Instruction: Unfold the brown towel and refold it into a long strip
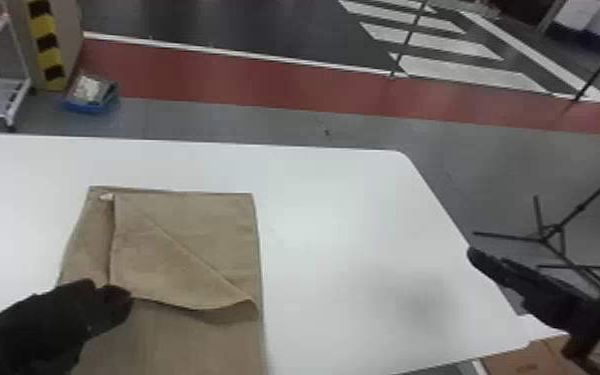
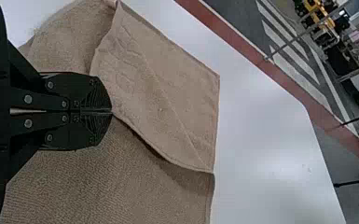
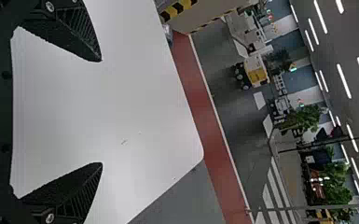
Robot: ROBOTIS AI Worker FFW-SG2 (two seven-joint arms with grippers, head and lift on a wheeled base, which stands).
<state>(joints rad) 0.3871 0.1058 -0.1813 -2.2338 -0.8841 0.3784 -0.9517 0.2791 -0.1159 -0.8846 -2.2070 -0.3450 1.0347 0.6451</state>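
Brown towel (image 1: 189,344) lying partly folded on a white table (image 1: 334,209), left of the middle in the head view. Its long axis runs from the far side of the table towards the robot, and the near end passes out of the view at the bottom. A loose flap (image 1: 164,269) covers part of the far half, its near edge slanting across to the towel's right side. A small white label (image 1: 107,197) sits by the far left corner.

The left gripper (image 2: 112,112) is at the flap's near left corner, fingers pressed together, and appears to have that corner pinched between the tips. From there, most of the flap stretches away to the right and towards the far edge, while the lower layer continues nearer the robot. The left arm is plainly the closer one. The right gripper (image 3: 101,112) stands wide open with nothing in it, well apart from the towel, near the table's right side.

The task seems to be in its unfolding stage. Next, the flap probably needs drawing clear of the layer beneath; soft cloth like this could drag the lower layer along or bunch.
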